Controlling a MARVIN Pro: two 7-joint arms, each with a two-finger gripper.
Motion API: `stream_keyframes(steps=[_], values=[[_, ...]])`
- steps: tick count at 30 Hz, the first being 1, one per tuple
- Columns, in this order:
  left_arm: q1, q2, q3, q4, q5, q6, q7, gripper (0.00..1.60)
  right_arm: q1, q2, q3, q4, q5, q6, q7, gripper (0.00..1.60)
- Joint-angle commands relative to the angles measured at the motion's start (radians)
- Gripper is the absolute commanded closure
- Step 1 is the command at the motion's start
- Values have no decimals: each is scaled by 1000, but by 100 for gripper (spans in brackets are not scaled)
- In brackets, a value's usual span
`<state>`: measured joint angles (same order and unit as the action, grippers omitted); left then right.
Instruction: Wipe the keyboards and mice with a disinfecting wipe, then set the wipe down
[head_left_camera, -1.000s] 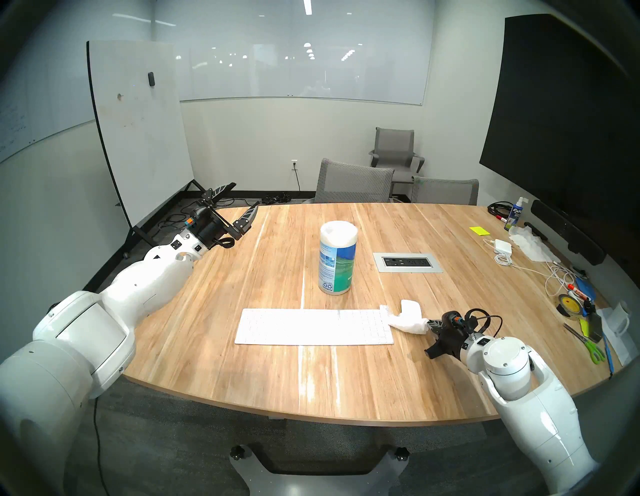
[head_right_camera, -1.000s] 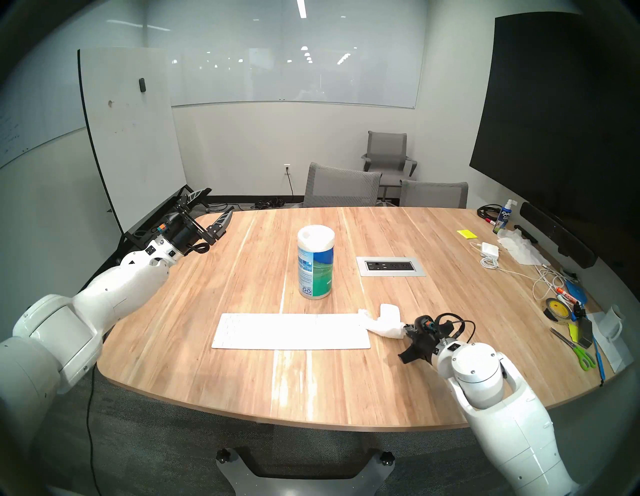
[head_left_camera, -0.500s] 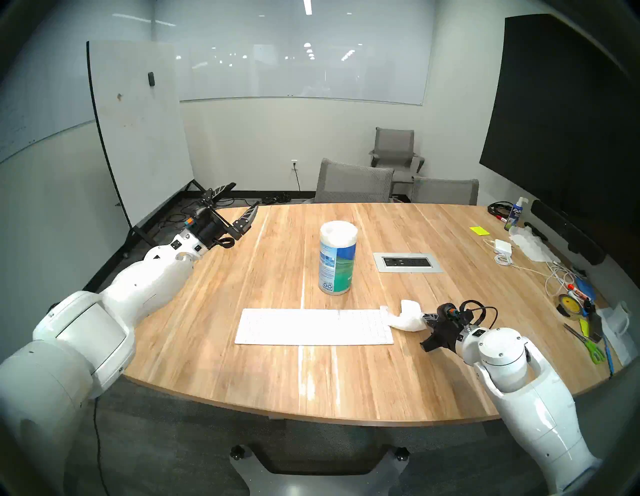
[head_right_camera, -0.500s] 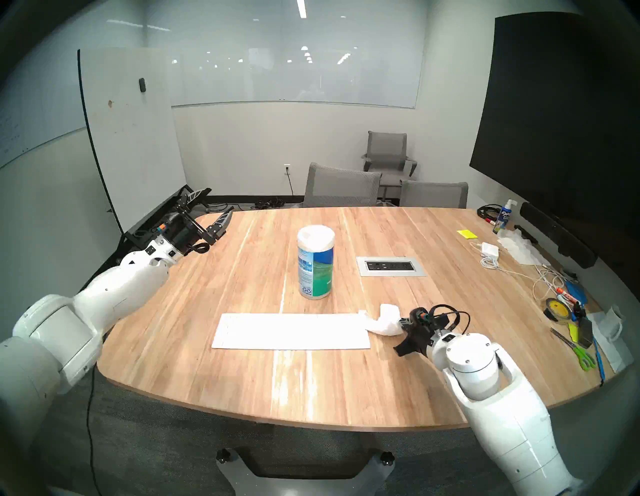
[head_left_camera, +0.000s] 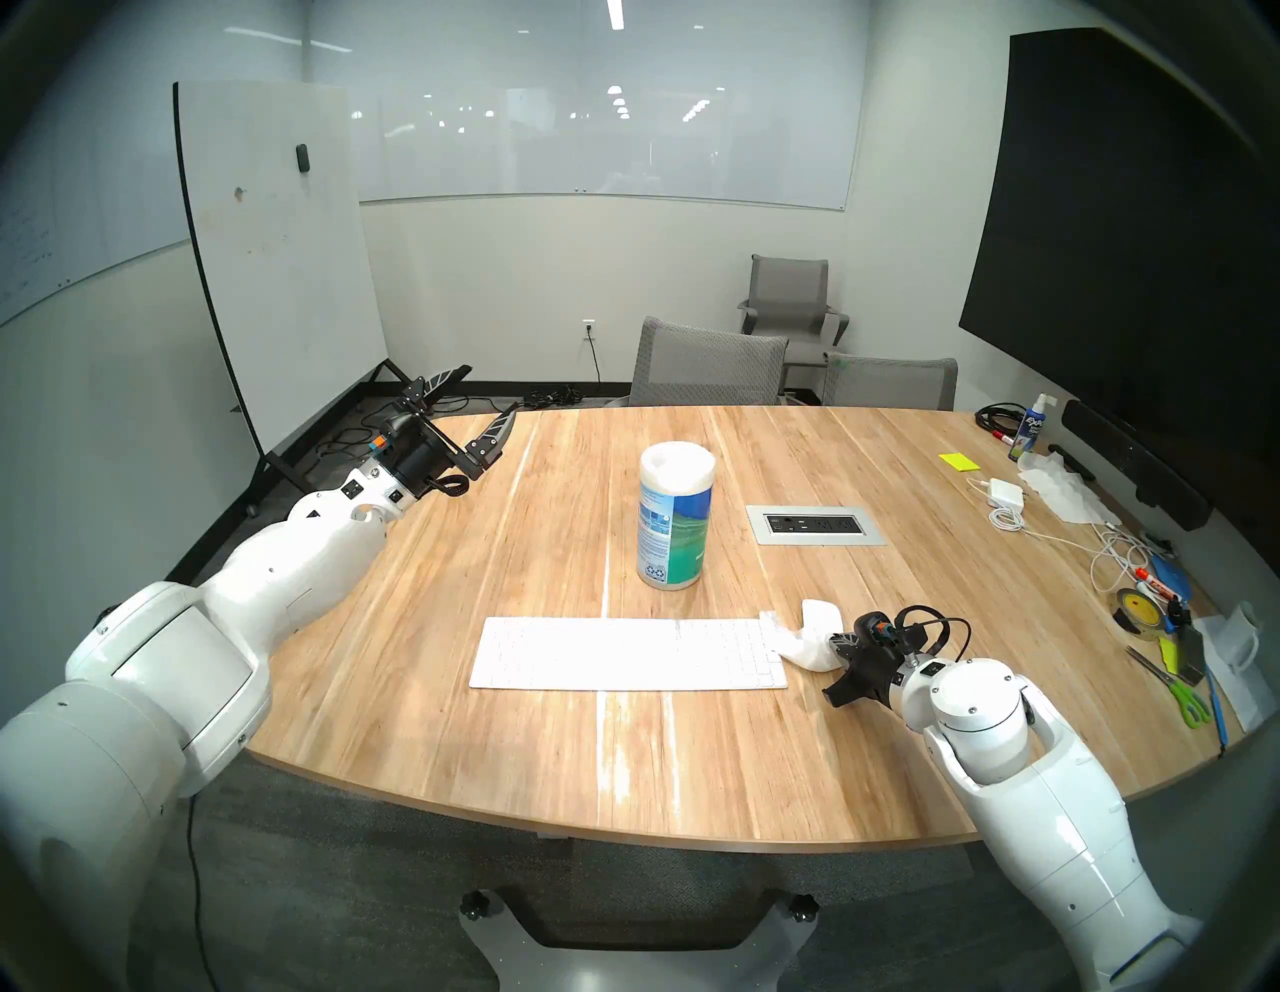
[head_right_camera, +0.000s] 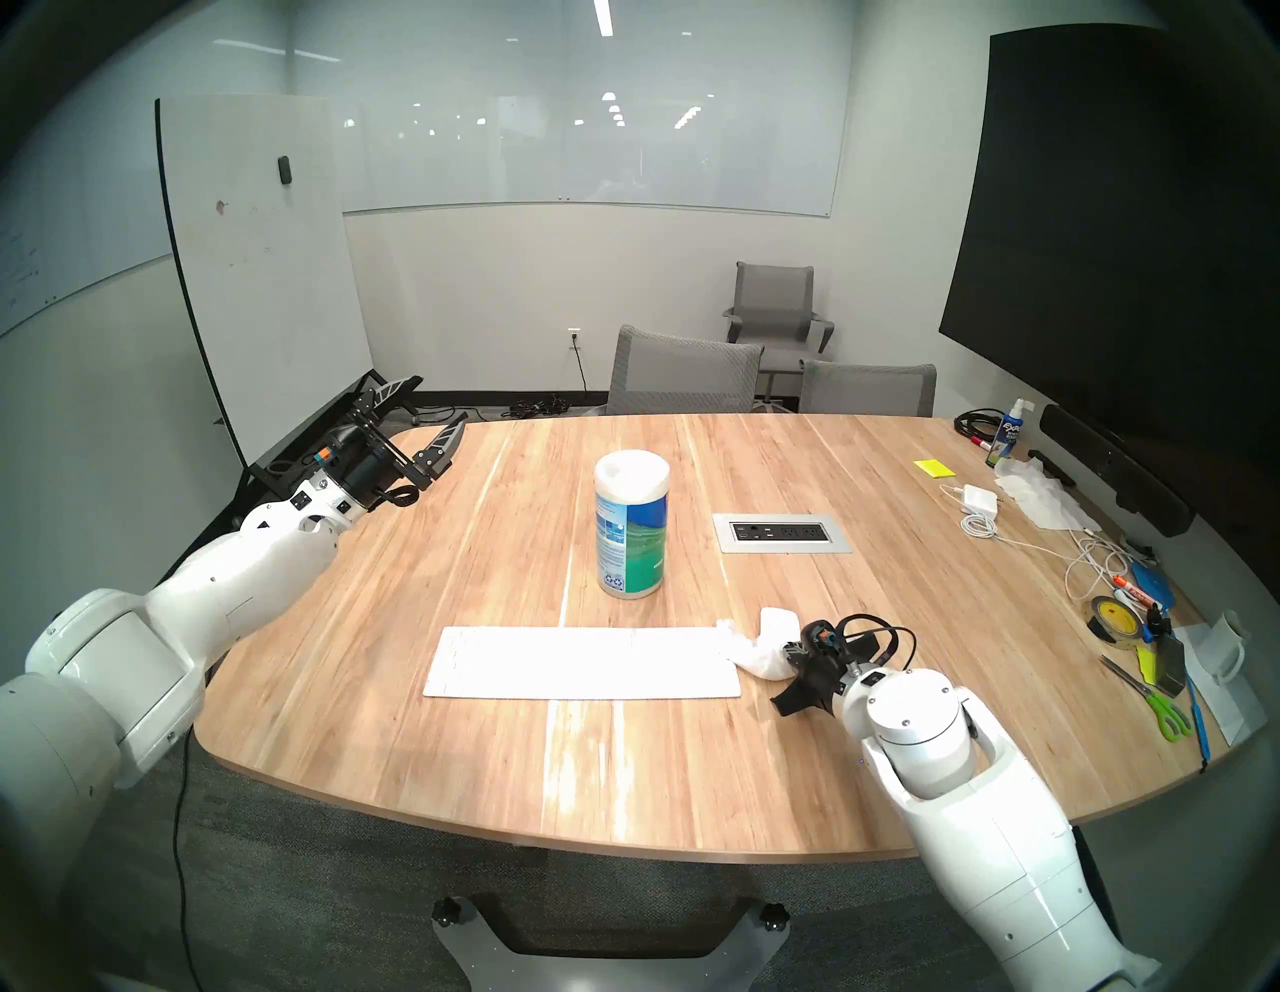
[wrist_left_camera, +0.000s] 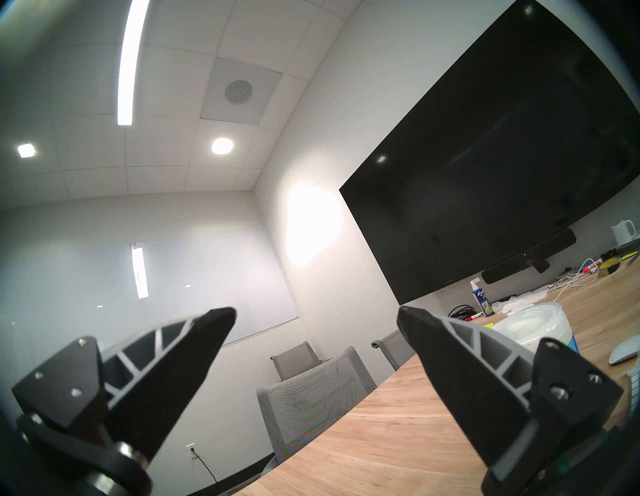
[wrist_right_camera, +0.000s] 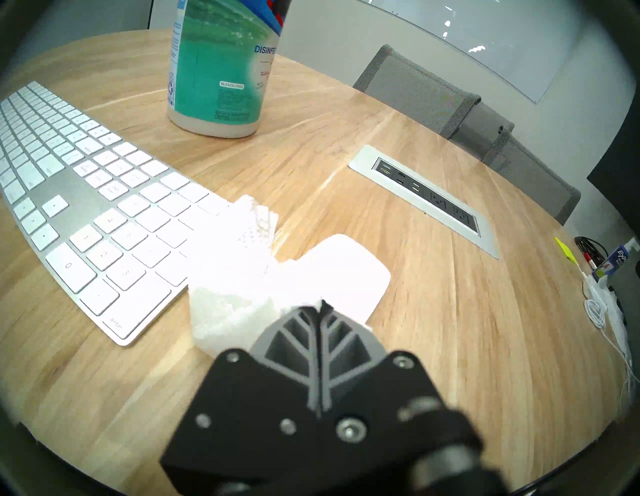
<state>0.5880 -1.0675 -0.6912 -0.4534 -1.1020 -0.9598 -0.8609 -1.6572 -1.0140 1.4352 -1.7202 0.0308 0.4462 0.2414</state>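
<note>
Wipe (wrist_right_camera: 235, 277) pinched in right gripper (wrist_right_camera: 320, 308), bunched just ahead, draped over mouse (wrist_right_camera: 349, 266) and keyboard (wrist_right_camera: 86, 194) corner. Mouse wipe judged underway; sweep onto keys called for next. Left gripper (wrist_left_camera: 317, 315) spread, idle.

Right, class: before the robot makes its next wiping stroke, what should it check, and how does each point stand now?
1. Wipe gripped: the right gripper has its jaws shut on the wipe. Ok.
2. Wipe on the work: its loose end lies over the right-hand corner of the keyboard. Ok.
3. Mouse located: beside the keyboard's right end, with the wipe against it. Ok.
4. Mouse already wiped: cannot tell.
5. Path clear: the canister stands upright behind the keyboard, apart from it. Ok.
6. Left gripper out of the way: open, empty, far off to the left. Ok.
</note>
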Motion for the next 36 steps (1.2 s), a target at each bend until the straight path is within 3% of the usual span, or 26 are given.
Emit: stream_keyframes(steps=[1, 23, 36], values=[[-21, 2, -8, -7, -2, 0, -2, 0, 52, -14, -1, 7, 2, -12, -1, 160], [-21, 1, -10, -6, -1, 0, -3, 0, 78, -53, -5, 30, -1, -11, -21, 160], [-21, 2, -10, -7, 0, 0, -3, 0, 133, -89, -24, 73, -11, 8, -47, 160]])
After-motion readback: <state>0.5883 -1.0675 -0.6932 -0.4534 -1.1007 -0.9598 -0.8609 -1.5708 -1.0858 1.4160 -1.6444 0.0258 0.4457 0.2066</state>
